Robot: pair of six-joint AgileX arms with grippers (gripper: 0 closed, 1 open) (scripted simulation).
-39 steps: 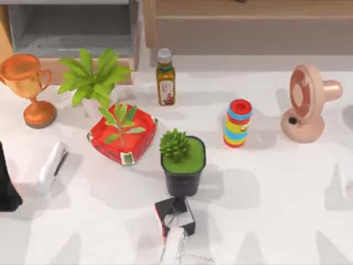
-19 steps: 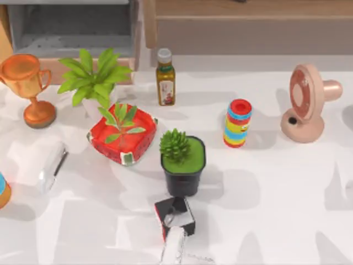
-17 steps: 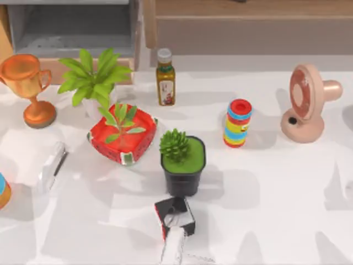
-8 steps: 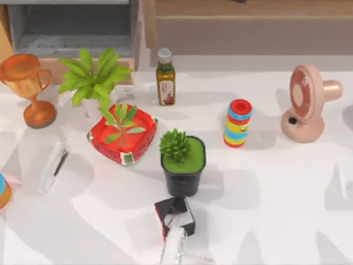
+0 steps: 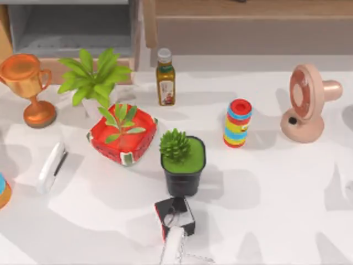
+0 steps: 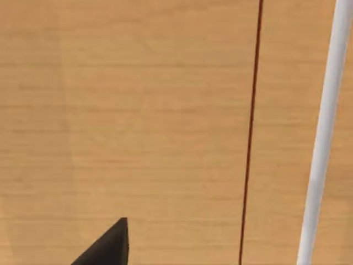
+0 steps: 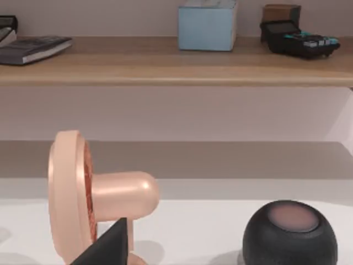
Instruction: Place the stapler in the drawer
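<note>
The white stapler (image 5: 51, 167) lies on the table near the left edge, below the trophy (image 5: 25, 88). The drawer (image 5: 71, 41) stands pulled out at the back left, its grey inside bare and its tan front panel (image 5: 52, 69) partly behind a leafy plant. In the left wrist view a dark part of my left gripper (image 6: 107, 248) hangs close before a tan wooden surface (image 6: 138, 110). A dark part of my right gripper (image 7: 110, 245) shows in the right wrist view, near the pink fan (image 7: 83, 193).
Between stapler and drawer stand a leafy plant (image 5: 91, 77) and a red pot (image 5: 122, 134). A bottle (image 5: 165, 77), a succulent pot (image 5: 183, 160), a black-and-white gadget (image 5: 175, 218), stacked rings (image 5: 237, 122), the fan (image 5: 306, 102) and a dark speaker (image 7: 289, 234) are around.
The black arm shape at the top view's left edge has gone, uncovering an orange-and-blue object there. Shadows have shifted across the table. The stapler has not moved.
</note>
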